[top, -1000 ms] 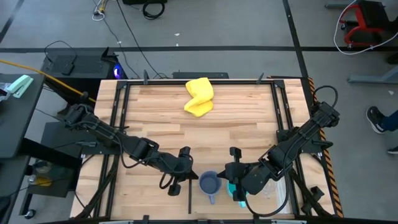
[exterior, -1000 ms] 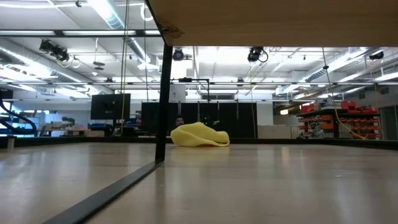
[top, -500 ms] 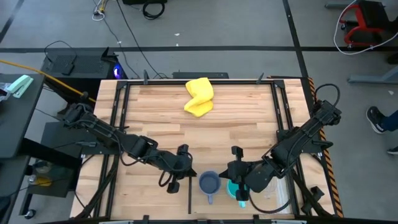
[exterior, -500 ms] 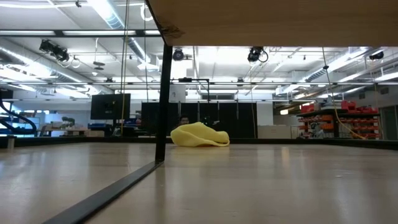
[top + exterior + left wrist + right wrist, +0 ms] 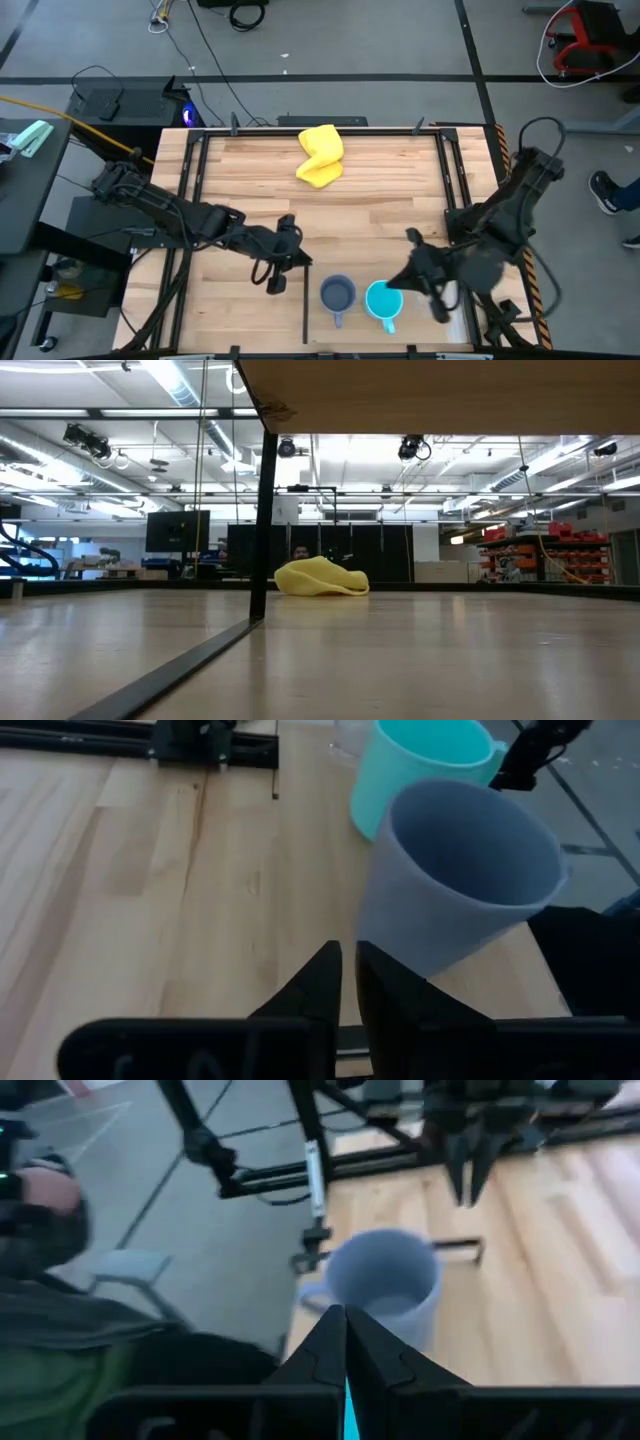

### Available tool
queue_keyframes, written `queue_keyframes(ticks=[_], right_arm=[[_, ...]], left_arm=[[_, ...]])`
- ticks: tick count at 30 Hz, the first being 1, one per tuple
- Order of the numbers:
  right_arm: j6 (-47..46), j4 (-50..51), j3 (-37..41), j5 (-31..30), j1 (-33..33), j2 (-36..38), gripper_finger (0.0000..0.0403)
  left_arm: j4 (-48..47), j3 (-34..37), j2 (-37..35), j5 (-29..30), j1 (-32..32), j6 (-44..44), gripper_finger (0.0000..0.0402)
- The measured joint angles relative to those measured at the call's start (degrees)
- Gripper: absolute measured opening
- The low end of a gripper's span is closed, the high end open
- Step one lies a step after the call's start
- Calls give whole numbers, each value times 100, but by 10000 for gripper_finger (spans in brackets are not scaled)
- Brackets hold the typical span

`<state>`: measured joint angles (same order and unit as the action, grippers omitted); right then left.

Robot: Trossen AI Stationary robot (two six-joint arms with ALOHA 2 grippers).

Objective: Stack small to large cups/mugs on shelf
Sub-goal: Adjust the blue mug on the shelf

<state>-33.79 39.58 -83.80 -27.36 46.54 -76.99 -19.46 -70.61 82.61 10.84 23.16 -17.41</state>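
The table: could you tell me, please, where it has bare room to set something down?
The table is bare between the yellow cloth and both arms. Its near edge is crowded: grey-blue mug, cyan mug, left gripper, right gripper.

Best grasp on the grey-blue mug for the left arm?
Pinch the rim wall of the grey-blue mug from above, on its left side, nearest the left gripper. It stands upright with its mouth open, its handle points to the near table edge, and the cyan mug sits close on its right, so that side is probably too tight.
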Motion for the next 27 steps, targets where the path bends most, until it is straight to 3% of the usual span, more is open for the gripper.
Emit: queue_keyframes(ticks=[8,27], right_arm=[[-1425,932,-8,-345,545,-195,5],[-1817,1493,-6,-1,146,-951,4]], left_arm=[[-83,0,9,6,-29,-37,38],[-98,0,11,6,-29,-150,37]])
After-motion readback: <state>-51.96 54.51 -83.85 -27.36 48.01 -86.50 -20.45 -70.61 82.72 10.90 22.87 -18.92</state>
